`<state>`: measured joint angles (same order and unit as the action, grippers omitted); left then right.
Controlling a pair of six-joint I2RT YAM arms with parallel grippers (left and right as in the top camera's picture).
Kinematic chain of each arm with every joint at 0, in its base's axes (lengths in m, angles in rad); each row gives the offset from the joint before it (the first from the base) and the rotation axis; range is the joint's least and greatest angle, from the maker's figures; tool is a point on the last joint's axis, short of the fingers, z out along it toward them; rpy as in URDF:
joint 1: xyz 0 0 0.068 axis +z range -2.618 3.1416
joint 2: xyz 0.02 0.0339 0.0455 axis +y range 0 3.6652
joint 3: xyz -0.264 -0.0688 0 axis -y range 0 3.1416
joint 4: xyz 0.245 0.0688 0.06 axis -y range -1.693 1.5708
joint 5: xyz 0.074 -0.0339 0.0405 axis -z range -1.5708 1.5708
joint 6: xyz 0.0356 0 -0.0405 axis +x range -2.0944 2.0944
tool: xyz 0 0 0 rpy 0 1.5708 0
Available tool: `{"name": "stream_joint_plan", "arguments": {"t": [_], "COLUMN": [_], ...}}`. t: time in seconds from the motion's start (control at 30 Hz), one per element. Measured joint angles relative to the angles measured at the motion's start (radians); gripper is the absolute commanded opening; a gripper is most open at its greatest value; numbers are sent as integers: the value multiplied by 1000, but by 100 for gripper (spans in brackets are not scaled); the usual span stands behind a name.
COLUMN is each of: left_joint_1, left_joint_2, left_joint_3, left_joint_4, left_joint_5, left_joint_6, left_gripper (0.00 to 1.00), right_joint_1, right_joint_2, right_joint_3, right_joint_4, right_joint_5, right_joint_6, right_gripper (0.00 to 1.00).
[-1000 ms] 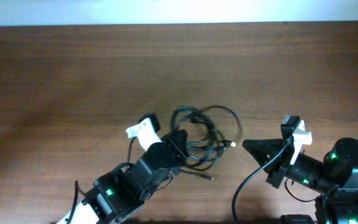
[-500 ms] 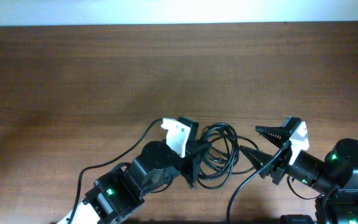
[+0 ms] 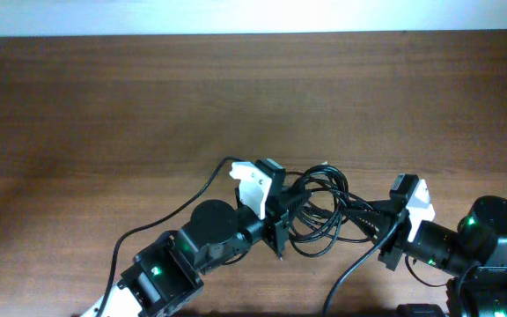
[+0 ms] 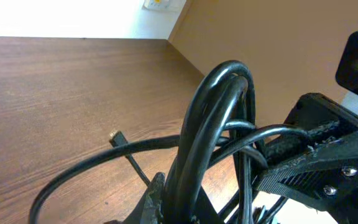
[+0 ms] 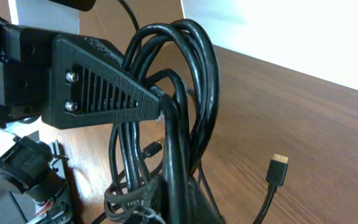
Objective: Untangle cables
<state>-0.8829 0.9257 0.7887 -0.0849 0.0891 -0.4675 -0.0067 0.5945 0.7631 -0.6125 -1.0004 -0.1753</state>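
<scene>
Spanning left-right, thin black looped cables (image 3: 319, 211) sit pinched at either end by left gripper (image 3: 282, 218) and right gripper (image 3: 366, 220) jaws.

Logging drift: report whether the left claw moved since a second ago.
Yes. The left claw, shut on the tangled thin black cables, has shifted along the brown wooden table toward the right arm's base.

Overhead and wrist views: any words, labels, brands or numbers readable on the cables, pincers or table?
None readable.
The thin black cables, the black left pincer, the black right pincer and the brown wooden table show no lettering.
A small yellowish patch on the wall is too blurred to read.
</scene>
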Motion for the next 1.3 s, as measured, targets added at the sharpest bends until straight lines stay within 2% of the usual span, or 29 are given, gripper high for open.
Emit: {"name": "stream_joint_plan", "arguments": {"t": [0.17,0.33,0.47,0.57,0.7,0.77,0.8,0.83,0.87,0.93,0.97,1.03,1.1,1.2,1.27,1.3], "left_joint_1": [-3,-11,-11,-12,-12,-10,-8,-8,-8,-8,-6,-6,-6,-6,-6,-6], "left_joint_2": [0,3,4,4,4,4,4,4,4,4,4,4,4,4,4,4], "left_joint_3": [0,3,3,5,5,5,5,5,5,5,5,5,5,5,5,5], "left_joint_4": [-8,-140,-163,-232,-248,-259,-260,-260,-260,-262,-266,-267,-268,-267,-268,-268], "left_joint_5": [-30,-261,-310,-347,-363,-349,-332,-326,-318,-309,-309,-310,-309,-284,-238,-207], "left_joint_6": [-33,-391,-524,-706,-939,-1031,-1064,-1075,-1083,-1071,-1021,-880,-705,-441,-279,-190], "left_gripper": [0,0,0,0,0,0,0,0,0,0,0,0,0,0,0,0], "right_joint_1": [0,1,1,1,2,2,2,2,2,2,2,1,1,1,1,1], "right_joint_2": [0,3,3,3,3,3,3,3,3,3,2,2,2,2,2,2], "right_joint_3": [0,0,0,0,-2,-2,-2,-2,-2,-1,-1,0,0,0,0,0], "right_joint_4": [0,-4,-3,-6,35,116,142,142,142,126,92,64,51,43,40,40], "right_joint_5": [0,0,12,35,173,251,324,358,389,417,437,447,453,396,278,241], "right_joint_6": [4,3,4,16,205,367,505,562,622,669,692,689,661,423,195,135], "right_gripper": [4,4,4,4,4,4,4,4,20,59,71,75,75,75,75,75]}}
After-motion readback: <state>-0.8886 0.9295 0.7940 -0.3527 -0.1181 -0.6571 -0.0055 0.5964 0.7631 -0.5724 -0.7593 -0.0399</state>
